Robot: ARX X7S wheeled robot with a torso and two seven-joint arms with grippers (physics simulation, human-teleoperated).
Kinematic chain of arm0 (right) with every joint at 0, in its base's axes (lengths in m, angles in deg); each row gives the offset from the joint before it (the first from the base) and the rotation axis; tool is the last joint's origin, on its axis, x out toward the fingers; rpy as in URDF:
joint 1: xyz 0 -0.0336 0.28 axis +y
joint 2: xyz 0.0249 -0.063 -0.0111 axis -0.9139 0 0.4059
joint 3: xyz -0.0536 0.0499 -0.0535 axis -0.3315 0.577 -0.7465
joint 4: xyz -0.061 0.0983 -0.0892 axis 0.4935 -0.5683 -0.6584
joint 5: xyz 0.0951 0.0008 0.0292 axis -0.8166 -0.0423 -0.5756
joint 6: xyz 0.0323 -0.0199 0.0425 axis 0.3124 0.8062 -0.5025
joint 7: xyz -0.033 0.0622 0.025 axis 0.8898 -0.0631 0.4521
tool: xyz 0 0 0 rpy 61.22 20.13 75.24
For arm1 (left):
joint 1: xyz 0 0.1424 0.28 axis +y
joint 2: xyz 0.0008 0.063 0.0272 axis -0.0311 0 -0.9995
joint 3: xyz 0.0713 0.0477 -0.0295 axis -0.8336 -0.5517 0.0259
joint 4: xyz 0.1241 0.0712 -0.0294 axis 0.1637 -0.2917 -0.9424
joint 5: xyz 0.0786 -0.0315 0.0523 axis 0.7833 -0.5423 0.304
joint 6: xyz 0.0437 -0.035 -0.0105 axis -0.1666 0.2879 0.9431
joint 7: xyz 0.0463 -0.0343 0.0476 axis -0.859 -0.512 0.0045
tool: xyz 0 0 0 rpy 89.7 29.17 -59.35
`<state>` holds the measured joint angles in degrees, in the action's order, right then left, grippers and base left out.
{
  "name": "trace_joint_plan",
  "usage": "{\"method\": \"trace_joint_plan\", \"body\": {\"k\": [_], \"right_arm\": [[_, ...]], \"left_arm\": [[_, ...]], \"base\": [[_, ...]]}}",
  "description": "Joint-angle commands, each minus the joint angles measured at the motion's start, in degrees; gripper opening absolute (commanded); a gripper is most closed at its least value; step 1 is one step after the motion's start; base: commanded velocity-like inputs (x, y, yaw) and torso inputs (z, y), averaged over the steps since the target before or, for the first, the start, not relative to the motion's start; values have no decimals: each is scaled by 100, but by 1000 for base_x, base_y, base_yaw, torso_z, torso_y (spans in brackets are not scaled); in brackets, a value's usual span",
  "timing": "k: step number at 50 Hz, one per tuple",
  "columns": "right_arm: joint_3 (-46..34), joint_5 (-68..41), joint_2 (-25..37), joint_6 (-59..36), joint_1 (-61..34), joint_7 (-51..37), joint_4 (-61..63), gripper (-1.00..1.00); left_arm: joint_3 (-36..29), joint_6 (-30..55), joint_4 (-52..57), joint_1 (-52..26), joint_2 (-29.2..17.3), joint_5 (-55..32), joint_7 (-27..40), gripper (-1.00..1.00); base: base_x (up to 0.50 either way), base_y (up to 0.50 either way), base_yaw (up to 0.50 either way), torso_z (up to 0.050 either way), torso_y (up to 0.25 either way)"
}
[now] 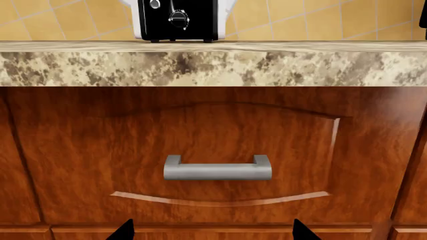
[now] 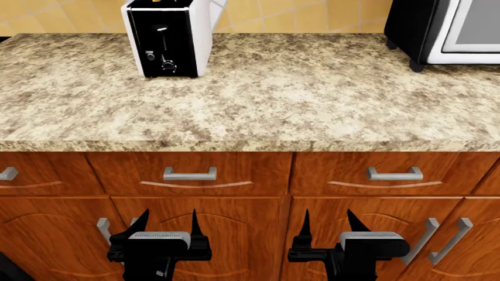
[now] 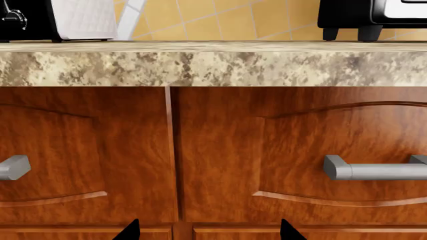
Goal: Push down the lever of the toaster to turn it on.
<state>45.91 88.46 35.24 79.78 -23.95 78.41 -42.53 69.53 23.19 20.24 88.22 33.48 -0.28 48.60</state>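
Black lever [image 2: 161,28] on the toaster [image 2: 168,38] sits well beyond both spread, empty fingers [image 2: 194,225].

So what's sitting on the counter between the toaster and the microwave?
Nothing: in the head view the speckled counter is bare from the toaster across to the microwave.

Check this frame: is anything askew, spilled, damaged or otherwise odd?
Nothing stands out. The toaster stands upright on the counter, lever up; both open grippers, left and right, are low by the cabinets.
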Motion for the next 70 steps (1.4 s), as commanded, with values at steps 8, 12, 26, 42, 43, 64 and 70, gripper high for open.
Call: {"method": "trace_joint_plan", "body": {"k": [8,12,26,42,43,64,70], "right_arm": [[-222,-122,201,-66,-42,-471,-69,100],[-277,-179,249,-66,-49,-538,-79,100],[-399,-320,381,-89,-50,-721,-47,100],[-485,-366,525,-204,-47,-921,131,100],[-487,-368,540,-237,-44,-937,178,100],[-286,-565,1142,-2760,-441,-1100,2782,100],[-128,-766,1271,-3690,-679,-1110,3542,100]], "left_arm": [[-351,-283,-105,-32,-227,157,466,100],[-410,-357,-143,-38,-282,122,522,100],[-512,-347,-98,-50,-412,-235,510,100],[-613,-37,188,-73,-581,-529,483,100],[-606,-16,223,-86,-597,-550,485,100],[-220,3070,2736,-735,-1105,-1516,705,100],[-163,3853,3420,-1034,-1378,-1568,880,100]], "base": [[0,0,0,0,0],[0,0,0,0,0],[0,0,0,39,0],[0,0,0,50,0],[0,0,0,50,0],[0,0,0,38,0],[0,0,0,0,0]]}}
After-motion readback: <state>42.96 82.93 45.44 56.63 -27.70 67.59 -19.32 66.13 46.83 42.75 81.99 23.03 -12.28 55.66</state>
